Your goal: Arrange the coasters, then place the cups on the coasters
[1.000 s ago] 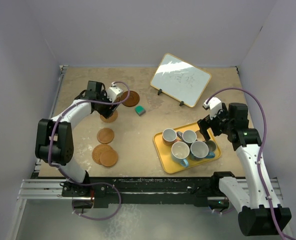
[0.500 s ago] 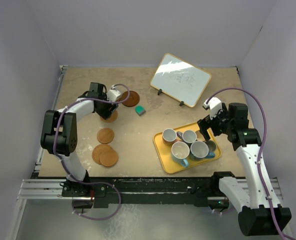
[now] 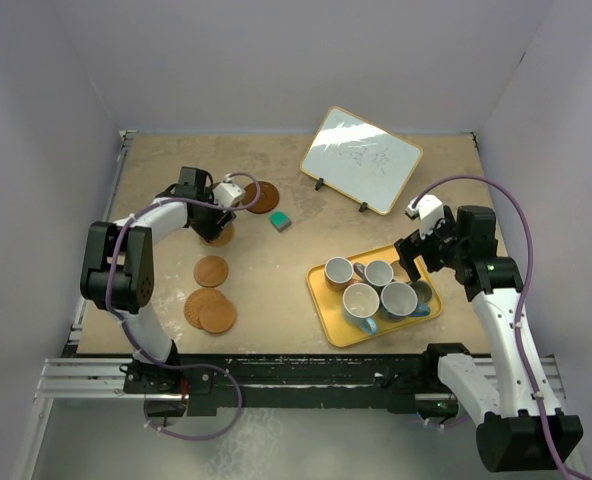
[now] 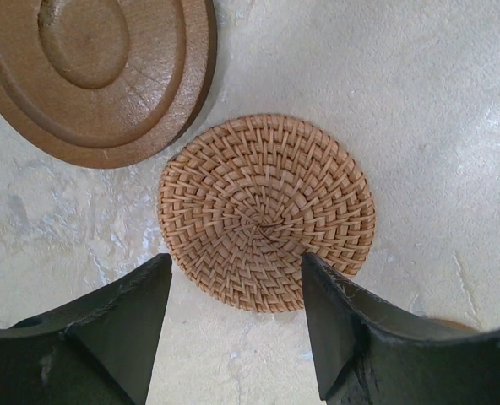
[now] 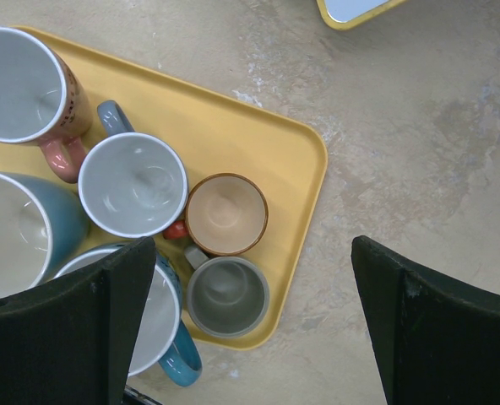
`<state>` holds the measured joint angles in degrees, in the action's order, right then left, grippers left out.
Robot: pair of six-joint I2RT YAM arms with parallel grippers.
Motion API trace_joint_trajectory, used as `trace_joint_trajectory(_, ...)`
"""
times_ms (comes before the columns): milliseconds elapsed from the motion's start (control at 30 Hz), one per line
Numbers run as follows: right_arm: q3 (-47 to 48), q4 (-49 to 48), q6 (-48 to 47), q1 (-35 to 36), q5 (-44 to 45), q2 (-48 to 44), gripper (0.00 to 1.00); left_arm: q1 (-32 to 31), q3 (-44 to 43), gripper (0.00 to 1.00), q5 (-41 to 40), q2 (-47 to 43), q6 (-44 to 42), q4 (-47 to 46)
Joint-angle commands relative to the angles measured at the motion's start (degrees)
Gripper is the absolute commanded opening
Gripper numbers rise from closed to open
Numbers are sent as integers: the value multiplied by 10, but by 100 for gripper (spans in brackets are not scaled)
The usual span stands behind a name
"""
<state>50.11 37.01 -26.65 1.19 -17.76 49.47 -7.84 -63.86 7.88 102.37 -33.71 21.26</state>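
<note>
A woven light coaster [image 4: 267, 211] lies flat on the table beside a dark ringed coaster [image 4: 98, 67]. My left gripper [image 4: 236, 263] hovers open over the woven one's near edge, holding nothing. From above, the woven coaster [image 3: 219, 236] and dark coaster [image 3: 261, 196] sit at the left gripper [image 3: 219, 215]; three more coasters [image 3: 212, 271] [image 3: 201, 303] [image 3: 218, 317] lie nearer. The cups stand in the yellow tray [image 5: 233, 135]: pink [image 5: 18, 84], white-rimmed grey-blue [image 5: 133, 185], small orange-tan [image 5: 226, 213], small grey [image 5: 228, 296], two large blue [image 5: 13, 236]. My right gripper [image 5: 252, 245] hangs wide open above the small ones.
A tilted whiteboard [image 3: 361, 159] stands on its feet at the back right. A small teal block [image 3: 280, 221] lies right of the dark coaster. The tray [image 3: 326, 300] sits front right. Walls close in on three sides.
The left arm's elbow has swung in towards the table and its gripper has shifted slightly over the woven coaster. The right arm has not moved.
</note>
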Motion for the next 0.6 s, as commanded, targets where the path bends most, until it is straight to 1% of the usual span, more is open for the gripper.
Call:
trace_joint_trajectory(0, 3, -4, -9, 3, -19, -6, 100, 1, 12, 60, 0, -21, -13, 31)
trace_joint_trajectory(267, 4, -4, -8, 3, -21, -6, 100, 1, 12, 60, 3, -42, -6, 30)
trace_joint_trajectory(400, 4, -3, -8, 3, -21, -6, 100, 1, -1, 63, 17, -55, 11, 15)
trace_joint_trajectory(467, 3, -3, -8, 3, -21, -6, 100, 1, -2, 64, 31, -71, 18, 6)
trace_joint_trajectory(567, 3, -3, -9, 3, -20, -7, 100, 1, 20, 66, 59, -117, 16, -9)
